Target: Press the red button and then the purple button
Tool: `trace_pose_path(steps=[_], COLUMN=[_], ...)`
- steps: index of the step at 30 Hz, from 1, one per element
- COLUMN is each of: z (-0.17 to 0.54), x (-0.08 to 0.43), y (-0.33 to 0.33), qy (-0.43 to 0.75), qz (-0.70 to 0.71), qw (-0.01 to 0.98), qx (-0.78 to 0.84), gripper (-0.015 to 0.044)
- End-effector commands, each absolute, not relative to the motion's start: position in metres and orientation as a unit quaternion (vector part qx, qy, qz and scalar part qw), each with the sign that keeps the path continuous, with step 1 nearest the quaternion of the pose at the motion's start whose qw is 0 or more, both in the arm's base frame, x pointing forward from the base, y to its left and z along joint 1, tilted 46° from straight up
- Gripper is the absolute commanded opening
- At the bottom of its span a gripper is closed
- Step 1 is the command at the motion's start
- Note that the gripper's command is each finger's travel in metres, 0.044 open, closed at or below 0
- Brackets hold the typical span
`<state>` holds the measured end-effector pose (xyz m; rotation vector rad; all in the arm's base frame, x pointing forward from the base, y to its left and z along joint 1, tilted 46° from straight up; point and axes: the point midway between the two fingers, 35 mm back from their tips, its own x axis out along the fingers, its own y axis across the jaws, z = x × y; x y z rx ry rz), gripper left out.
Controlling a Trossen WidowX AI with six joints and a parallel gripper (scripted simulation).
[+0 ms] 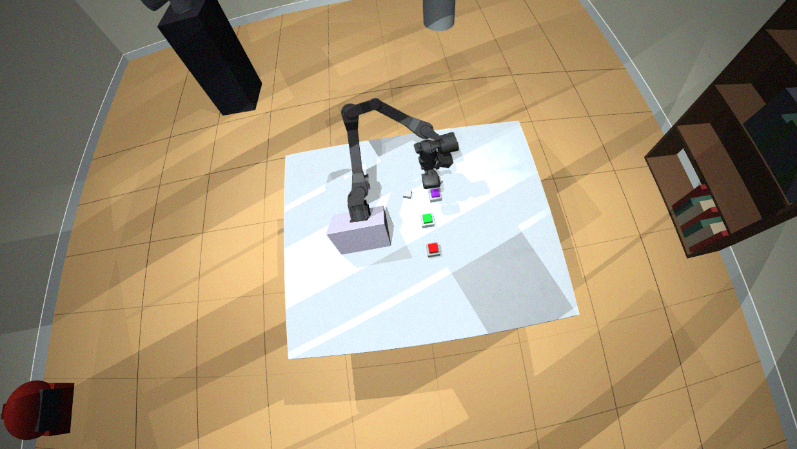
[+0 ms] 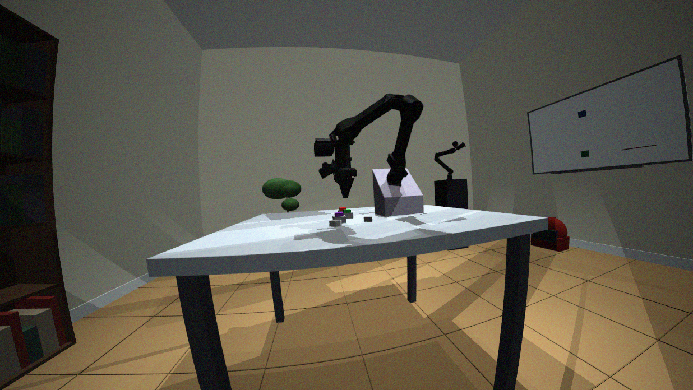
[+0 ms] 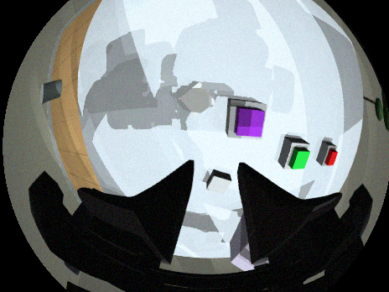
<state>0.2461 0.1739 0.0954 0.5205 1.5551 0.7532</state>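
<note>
My gripper (image 2: 345,196) (image 3: 216,166) is open and empty, with its fingers apart. It points down and hangs above the table near the purple button, touching nothing. The purple button (image 1: 434,193) (image 2: 338,214) (image 3: 250,122) stands up on its base, up and to the right of the fingertips in the wrist view. The red button (image 1: 433,248) (image 2: 342,208) (image 3: 331,157) is at the far end of the row, also standing up. In the top view the fingertips are hidden under the gripper body.
The green button (image 1: 427,218) (image 2: 347,210) (image 3: 300,159) stands between red and purple. A whitish block (image 1: 407,194) (image 2: 367,218) (image 3: 219,180) lies on the arm-base side. A grey block (image 2: 335,223) (image 3: 195,100) lies beyond the purple button. The arm stands on a lilac pedestal (image 1: 359,239) (image 2: 405,205).
</note>
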Motion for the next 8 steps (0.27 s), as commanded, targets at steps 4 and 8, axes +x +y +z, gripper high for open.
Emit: trace_pose_path(steps=[4, 8], z=[0.1442, 0.1442], x=[0.2191, 0.2191], y=[0.1746, 0.1746], qy=[0.674, 0.674], qz=[0.330, 0.330], qw=[0.621, 0.621], qx=[0.226, 0.226], gripper=[0.0361, 0.0400])
